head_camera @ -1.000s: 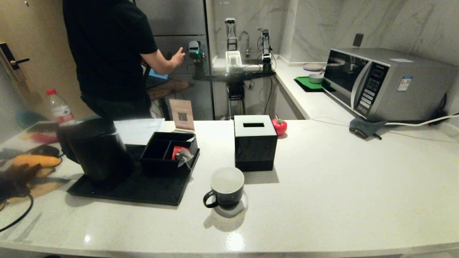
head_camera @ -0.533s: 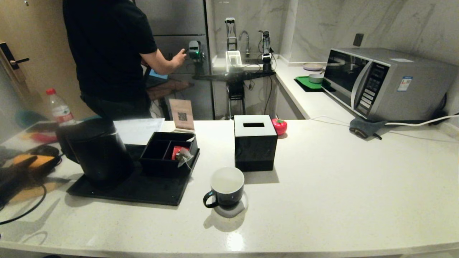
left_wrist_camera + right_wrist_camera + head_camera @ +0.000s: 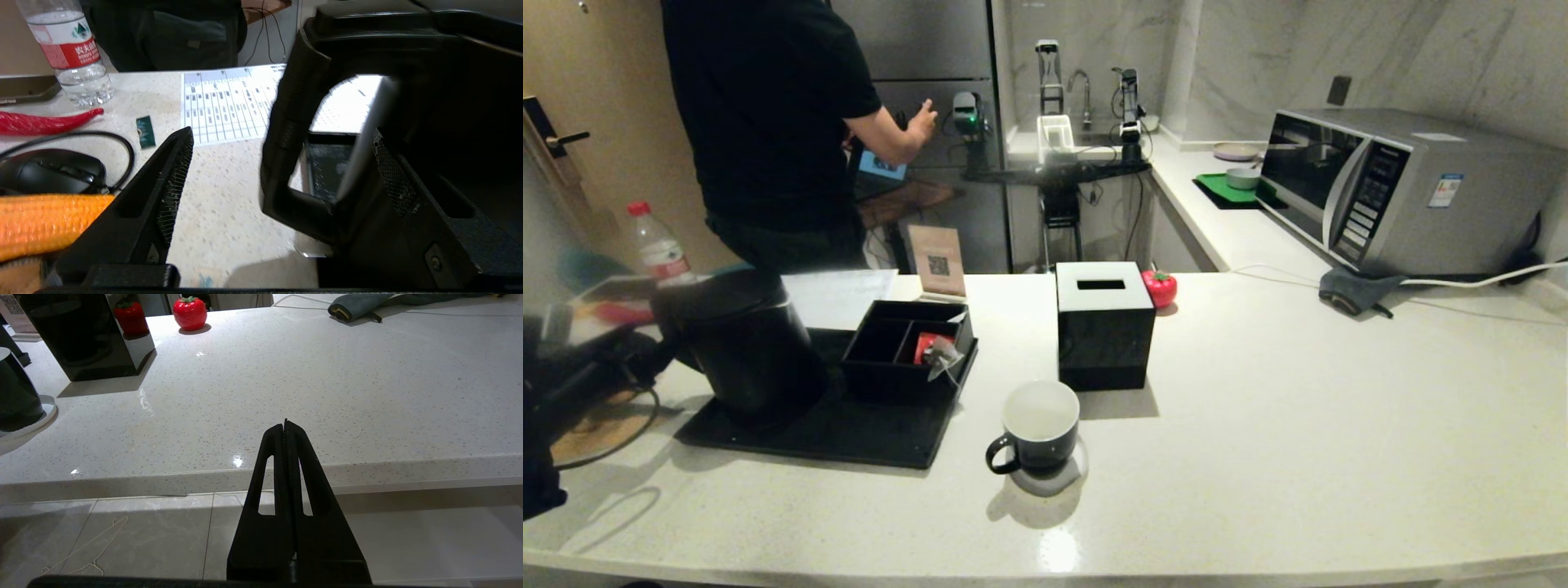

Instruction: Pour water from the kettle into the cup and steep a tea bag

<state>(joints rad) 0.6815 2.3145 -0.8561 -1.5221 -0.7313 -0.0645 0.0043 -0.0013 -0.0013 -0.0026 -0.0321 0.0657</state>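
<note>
The matte black kettle (image 3: 747,343) stands on a black tray (image 3: 849,437) at the left. My left gripper (image 3: 284,136) is open beside it, with the kettle's loop handle (image 3: 282,163) standing between the two fingers and not pinched. The dark cup (image 3: 1039,429), white inside, sits on a pale coaster in the middle of the counter. A small grey-white tea bag (image 3: 943,357) lies in the black compartment box (image 3: 882,343) on the tray. No water shows. My right gripper (image 3: 285,425) is shut and empty, held level and higher than the counter top, at its front edge.
A black tissue box (image 3: 1103,327) stands behind the cup, a red tomato beside it. A water bottle (image 3: 67,49), a mouse (image 3: 49,171), a cable and an orange corn cob (image 3: 45,220) lie left of the kettle. A person (image 3: 768,122) stands behind; a microwave (image 3: 1405,192) is at the right.
My left arm has moved across from the counter's left edge to the kettle's handle, and its fingers have opened wide. The right arm, cup and kettle have not moved.
</note>
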